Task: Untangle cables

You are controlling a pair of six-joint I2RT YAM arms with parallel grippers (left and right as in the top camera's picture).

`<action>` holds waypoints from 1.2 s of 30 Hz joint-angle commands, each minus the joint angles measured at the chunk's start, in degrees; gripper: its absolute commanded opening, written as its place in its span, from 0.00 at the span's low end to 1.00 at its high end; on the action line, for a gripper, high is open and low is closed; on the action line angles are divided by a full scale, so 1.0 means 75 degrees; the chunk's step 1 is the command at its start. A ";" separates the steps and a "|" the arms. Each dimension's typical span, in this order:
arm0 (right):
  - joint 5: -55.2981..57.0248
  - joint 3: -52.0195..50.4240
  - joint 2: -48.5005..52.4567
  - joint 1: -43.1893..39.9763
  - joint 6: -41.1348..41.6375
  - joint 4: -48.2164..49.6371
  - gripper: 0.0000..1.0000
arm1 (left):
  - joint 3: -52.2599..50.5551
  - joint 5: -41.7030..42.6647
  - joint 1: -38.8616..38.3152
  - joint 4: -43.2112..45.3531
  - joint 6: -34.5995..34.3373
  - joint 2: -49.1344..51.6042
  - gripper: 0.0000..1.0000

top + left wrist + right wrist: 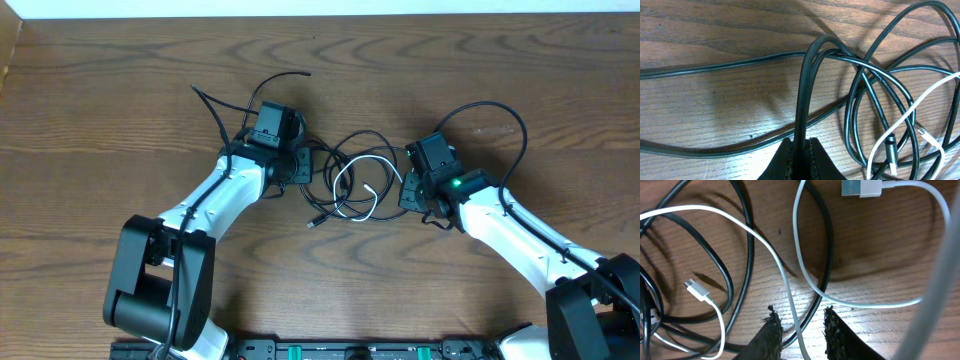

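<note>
Left claw [801, 146] is clamped shut on the black cord [806, 95], which rises in a bunch from between its tips. Right claw [801, 322] stands partly open, with the white cord [865, 302] running through the gap and space on either side, so I see no pinch. I count two cords, one black and one white, looped over each other on the table [100, 80] between both arms.

Gap between the left gripper [300, 167] and right gripper [406, 190] is pretty much all cables [352, 180], black and white loops crossing, so no clean path there. The table [450, 50] on the far side and in front of the tangle is wide open, though a black wire [500, 112] arcs over the right wrist.
</note>
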 commanded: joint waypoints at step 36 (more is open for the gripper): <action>0.1087 0.5502 -0.1020 -0.4966 -0.5059 0.0204 0.01 | 0.0061 0.0058 -0.0015 -0.0035 0.0079 -0.0070 0.08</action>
